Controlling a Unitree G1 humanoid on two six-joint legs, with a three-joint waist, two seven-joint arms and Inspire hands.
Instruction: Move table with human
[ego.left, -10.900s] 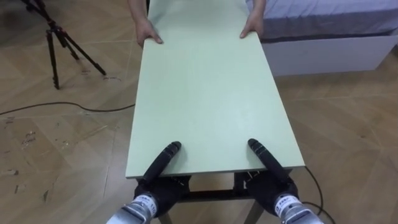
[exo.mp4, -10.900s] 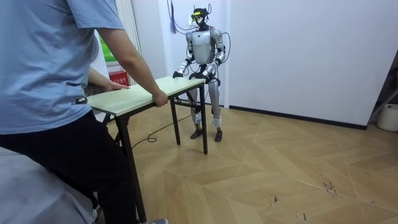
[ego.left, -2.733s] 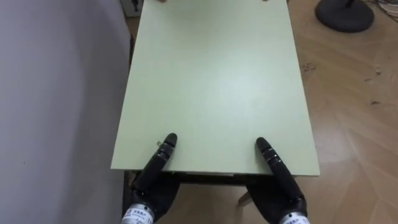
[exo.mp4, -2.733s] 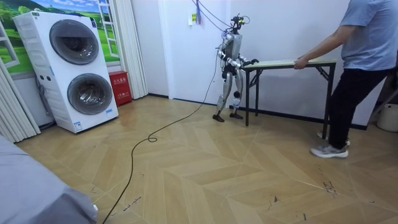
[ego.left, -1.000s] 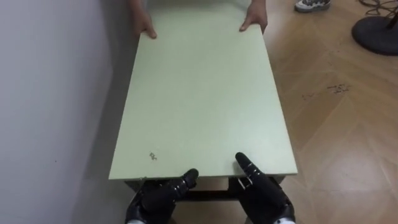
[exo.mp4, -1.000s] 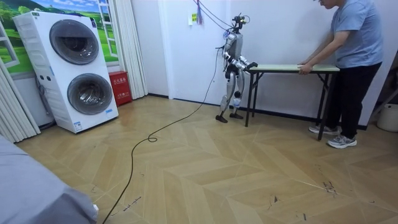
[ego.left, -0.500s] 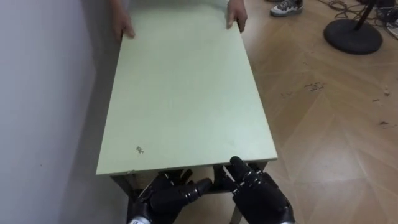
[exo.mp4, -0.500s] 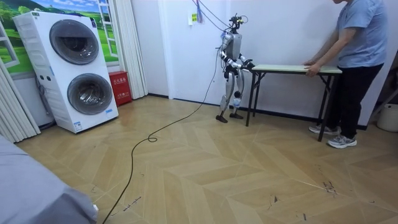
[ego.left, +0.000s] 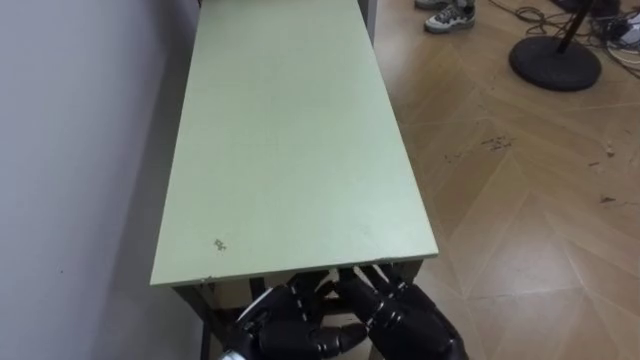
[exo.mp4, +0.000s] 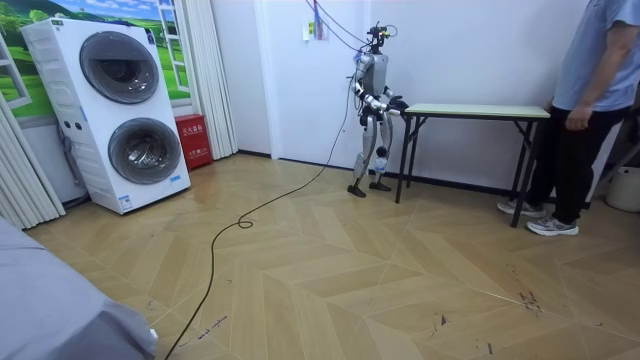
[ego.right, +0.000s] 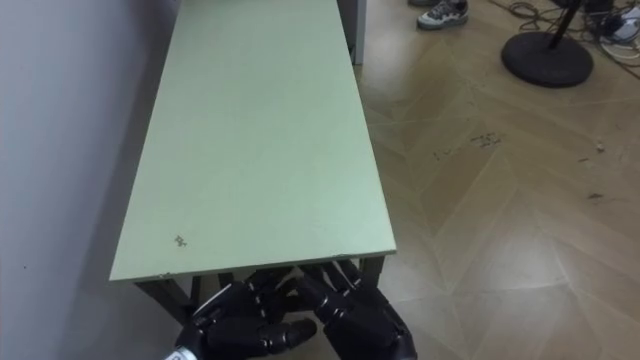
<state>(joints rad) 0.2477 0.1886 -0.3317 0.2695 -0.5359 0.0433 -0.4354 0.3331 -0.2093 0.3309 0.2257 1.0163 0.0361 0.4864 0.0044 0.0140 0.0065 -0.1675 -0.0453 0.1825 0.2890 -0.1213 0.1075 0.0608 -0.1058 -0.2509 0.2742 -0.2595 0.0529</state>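
The pale green table (ego.left: 290, 150) stands on its legs along the white wall, its near short edge just in front of me. My left hand (ego.left: 285, 335) and right hand (ego.left: 410, 322) hang close together below that edge. Both are open with fingers stretched out, touching nothing on the tabletop. In the room view the table (exo.mp4: 470, 110) runs from me towards the person (exo.mp4: 595, 90) at its far end. The person stands upright with an arm hanging down, hands off the table. One of the person's shoes (ego.left: 450, 14) shows beyond the far edge.
The white wall (ego.left: 70, 150) runs tight along the table's left side. A round black stand base (ego.left: 555, 60) sits on the wood floor at the far right. In the room view, a stacked washer and dryer (exo.mp4: 120, 110) stands at the left, with a cable (exo.mp4: 230, 230) across the floor.
Both my hands have come off the table's near edge, dropped below it and straightened their fingers. The person has taken both hands off the far end and stood up.
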